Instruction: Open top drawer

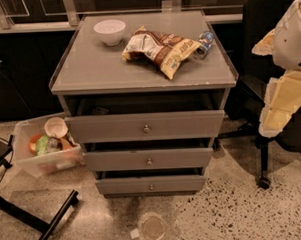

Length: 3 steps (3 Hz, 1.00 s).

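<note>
The grey cabinet stands in the middle of the camera view with three drawers. The top drawer is the widest, with a small round silver knob at its centre. It stands pulled out a little, and a dark gap above its front shows the inside. The middle drawer and the bottom drawer also stick out slightly. My arm, white and yellowish, is at the right edge, and the gripper hangs to the right of the cabinet, apart from the top drawer.
On the cabinet top lie a white bowl, a chip bag and a small water bottle. A clear bin of items sits on the floor at left. A black chair stands right. Black stand legs cross the lower left.
</note>
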### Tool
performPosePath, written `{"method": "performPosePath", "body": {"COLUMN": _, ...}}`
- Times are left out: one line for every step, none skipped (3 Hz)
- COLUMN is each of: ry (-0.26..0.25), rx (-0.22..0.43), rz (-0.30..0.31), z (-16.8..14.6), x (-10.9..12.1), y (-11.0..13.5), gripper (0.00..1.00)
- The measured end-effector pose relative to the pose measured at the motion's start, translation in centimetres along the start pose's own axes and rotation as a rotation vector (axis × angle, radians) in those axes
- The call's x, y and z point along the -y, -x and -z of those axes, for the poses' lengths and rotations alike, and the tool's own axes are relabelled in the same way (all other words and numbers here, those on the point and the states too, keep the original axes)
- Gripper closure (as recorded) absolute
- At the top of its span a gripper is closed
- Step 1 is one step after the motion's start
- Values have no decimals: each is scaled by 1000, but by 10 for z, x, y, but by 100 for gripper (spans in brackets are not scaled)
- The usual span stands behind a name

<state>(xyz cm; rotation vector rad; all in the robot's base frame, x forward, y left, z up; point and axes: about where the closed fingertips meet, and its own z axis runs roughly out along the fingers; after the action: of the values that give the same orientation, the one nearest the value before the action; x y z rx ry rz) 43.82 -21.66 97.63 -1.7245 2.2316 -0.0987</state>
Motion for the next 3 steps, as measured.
{"method": "performPosePath", "body": {"ry": 0, "rx": 0, "rz": 0, "z": 0, "x": 0, "y": 0, "gripper": 0}}
{"method": "performPosePath", "body": {"ry": -2, "rx": 48, "rz": -36, "z": -16, "x": 1, "y": 16, "gripper": 0}}
{"method": "performPosePath", "body": {"ry": -9, "rx": 122, "rz": -117, "z": -49, "x": -8, "y": 46, "gripper": 0}}
